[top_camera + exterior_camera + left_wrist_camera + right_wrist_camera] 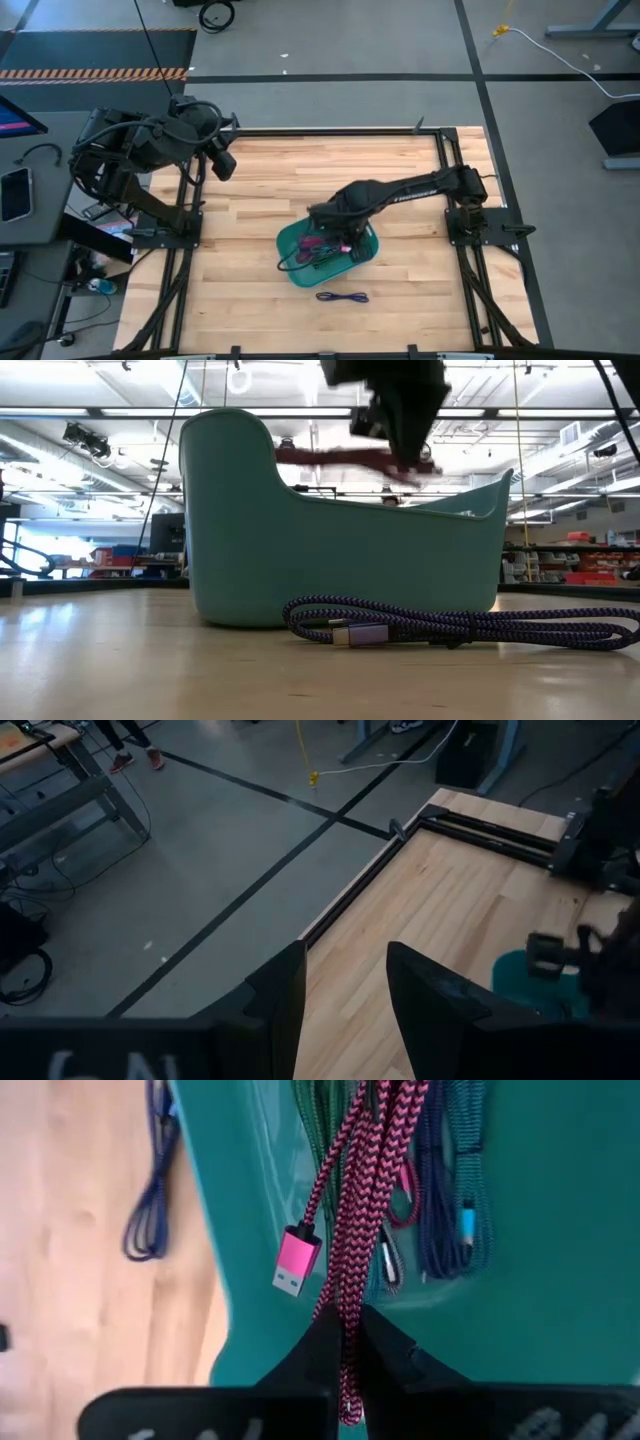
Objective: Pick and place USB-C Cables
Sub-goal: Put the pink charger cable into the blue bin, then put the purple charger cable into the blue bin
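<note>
Nearest the table's front edge a purple cable (342, 297) lies loose on the wood, just outside the teal bin (300, 274). Behind it the right gripper (348, 1342) hangs over the bin with its fingers clamped on a pink braided cable (352, 1230), so this looks like the carrying step, and the next move calls for clearing or settling over the rim before letting go. Farthest back, the left gripper (345, 995) waits at the table's far left corner, fingers apart and empty.
</note>
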